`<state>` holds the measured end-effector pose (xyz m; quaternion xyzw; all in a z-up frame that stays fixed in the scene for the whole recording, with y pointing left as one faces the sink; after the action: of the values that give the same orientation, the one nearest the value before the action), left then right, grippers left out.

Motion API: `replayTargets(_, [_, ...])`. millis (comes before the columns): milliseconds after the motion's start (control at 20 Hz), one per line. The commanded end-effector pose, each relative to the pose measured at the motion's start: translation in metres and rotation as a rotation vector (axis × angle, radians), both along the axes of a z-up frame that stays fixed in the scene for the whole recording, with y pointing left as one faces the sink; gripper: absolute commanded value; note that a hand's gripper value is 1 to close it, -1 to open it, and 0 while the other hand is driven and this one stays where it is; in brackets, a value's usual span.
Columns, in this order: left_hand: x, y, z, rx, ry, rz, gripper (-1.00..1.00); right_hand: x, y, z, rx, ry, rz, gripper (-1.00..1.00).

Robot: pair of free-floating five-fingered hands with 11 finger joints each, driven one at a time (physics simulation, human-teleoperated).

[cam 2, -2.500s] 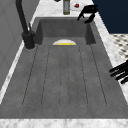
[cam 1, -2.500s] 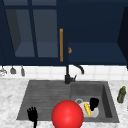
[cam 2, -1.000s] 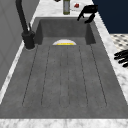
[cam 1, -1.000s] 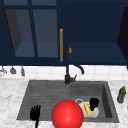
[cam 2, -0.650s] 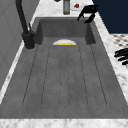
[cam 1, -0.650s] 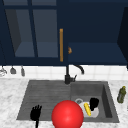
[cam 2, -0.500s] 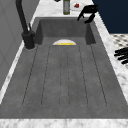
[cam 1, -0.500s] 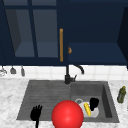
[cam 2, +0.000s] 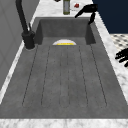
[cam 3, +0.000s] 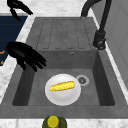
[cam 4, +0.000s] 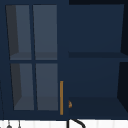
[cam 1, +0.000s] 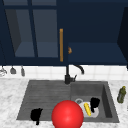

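Corn point(cam 3: 62, 86) lies on plate point(cam 3: 62, 97) in sink basin point(cam 3: 100, 85), drainboard point(cam 2: 65, 75) to its left, bottle point(cam 1: 121, 94) prob. on counter at right.

A red ball point(cam 1: 67, 114) at the front view's bottom centre hides the sink's point(cam 1: 107, 100) front edge. The plate point(cam 2: 64, 42) is half hidden in the left side view.

Corn cob point(cam 3: 62, 86): yellow, lying flat across a round white plate point(cam 3: 51, 96) on the sink basin point(cam 3: 92, 98) floor, just beside the drain. Right hand point(cam 3: 25, 55) nearest, fingers spread above.
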<state>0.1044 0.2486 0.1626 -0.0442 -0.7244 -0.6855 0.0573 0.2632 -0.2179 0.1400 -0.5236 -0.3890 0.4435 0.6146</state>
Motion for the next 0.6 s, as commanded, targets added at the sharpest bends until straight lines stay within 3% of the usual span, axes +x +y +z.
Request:
replayTargets(0, [0.000,0.000,0.000,0.000,0.000,0.000,0.00,-0.001,-0.015,0.008,0.017,0.000,-0.031,-1.00])
replayTargets(250, [0.000,0.000,0.000,-0.004,-0.010,0.005,0.00,-0.003,-0.036,0.025,0.028,0.012,0.000,-1.00])
replayTargets(550, [0.001,0.000,0.000,-0.007,-0.016,0.008,0.00,-0.001,-0.060,0.053,0.032,0.078,0.010,-1.00])
